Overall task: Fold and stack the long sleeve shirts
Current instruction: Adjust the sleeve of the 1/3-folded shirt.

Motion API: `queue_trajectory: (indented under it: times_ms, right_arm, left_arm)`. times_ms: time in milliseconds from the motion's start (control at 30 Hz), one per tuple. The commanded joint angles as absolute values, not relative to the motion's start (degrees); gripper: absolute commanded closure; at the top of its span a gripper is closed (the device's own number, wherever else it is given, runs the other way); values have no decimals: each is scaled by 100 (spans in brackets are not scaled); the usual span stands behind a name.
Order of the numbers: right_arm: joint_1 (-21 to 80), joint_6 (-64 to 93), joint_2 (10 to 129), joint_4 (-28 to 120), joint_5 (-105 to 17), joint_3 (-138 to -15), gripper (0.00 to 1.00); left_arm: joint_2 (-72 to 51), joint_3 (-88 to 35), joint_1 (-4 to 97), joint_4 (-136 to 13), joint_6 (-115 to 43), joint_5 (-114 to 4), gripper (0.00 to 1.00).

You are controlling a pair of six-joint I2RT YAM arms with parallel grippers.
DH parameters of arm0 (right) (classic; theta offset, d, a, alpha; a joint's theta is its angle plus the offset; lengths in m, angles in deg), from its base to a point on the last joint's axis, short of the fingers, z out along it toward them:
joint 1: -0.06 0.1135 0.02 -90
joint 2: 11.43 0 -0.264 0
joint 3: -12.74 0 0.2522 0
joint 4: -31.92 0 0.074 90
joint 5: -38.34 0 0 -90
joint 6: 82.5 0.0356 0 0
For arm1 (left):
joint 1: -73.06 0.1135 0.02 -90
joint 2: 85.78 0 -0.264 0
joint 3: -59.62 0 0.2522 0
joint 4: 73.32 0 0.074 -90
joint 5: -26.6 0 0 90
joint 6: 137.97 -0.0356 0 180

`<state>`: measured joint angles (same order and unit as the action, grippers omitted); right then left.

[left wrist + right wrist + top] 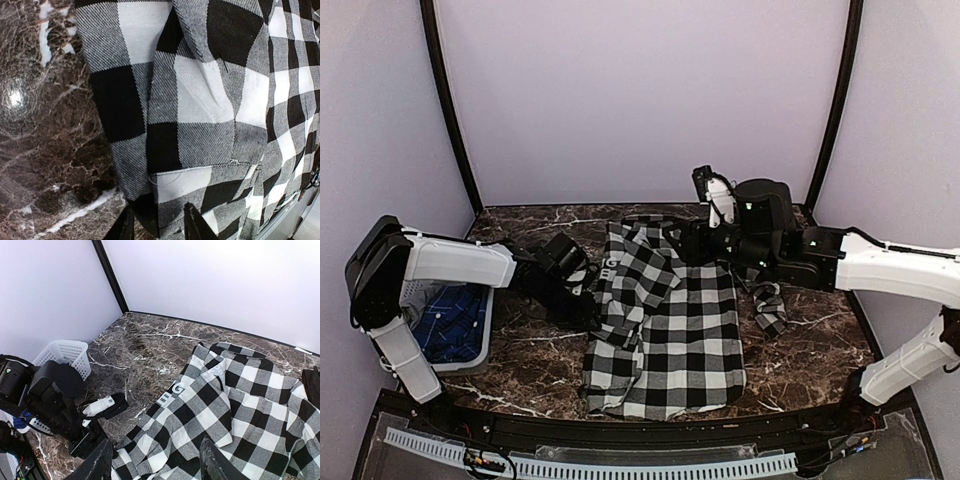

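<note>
A dark marble worktop with pale veins, seen from above, with plain lilac walls behind it. A black-and-white check shirt lies spread across the middle of the worktop, rumpled along its left side, with one sleeve trailing out to the right. White block letters run along the checked cloth near its upper left edge. The left claw is low at the shirt's left edge, its two fingers standing either side of a fold of the cloth; whether they actually grip the fold cannot be told. The right claw hangs above the shirt's far right part, its fingers partly open with nothing between them. At the far left of the worktop stands a white perforated basket with blue cloth inside it.
</note>
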<state>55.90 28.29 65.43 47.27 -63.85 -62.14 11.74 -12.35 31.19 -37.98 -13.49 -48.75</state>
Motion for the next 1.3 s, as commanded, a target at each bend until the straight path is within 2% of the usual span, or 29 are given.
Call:
queue_trajectory:
  times_ms: [0,300,400,867,1267]
  right_arm:
    - [5565,2632,6354,4493,-6943,-6238,44]
    - [5546,2543,6034,4374,-7284,-5990,42]
    - [5548,2543,6054,4433,-7264,-6008,42]
    - [5552,2573,6368,4747,-7174,-6161,43]
    - [5544,2594,6733,4969,-6982,-6353,43]
  left_arm:
    - [959,-1102,3072,-3669,-1283,-4671,71]
    - [918,-1162,2992,-3557,-1290,-4435,95]
    - [922,-1259,2960,-3437,-1365,-4352,99]
    - [625,-1653,2892,-2719,-1564,-3867,100]
    - [507,-1445,2806,-2544,-1547,-3784,100]
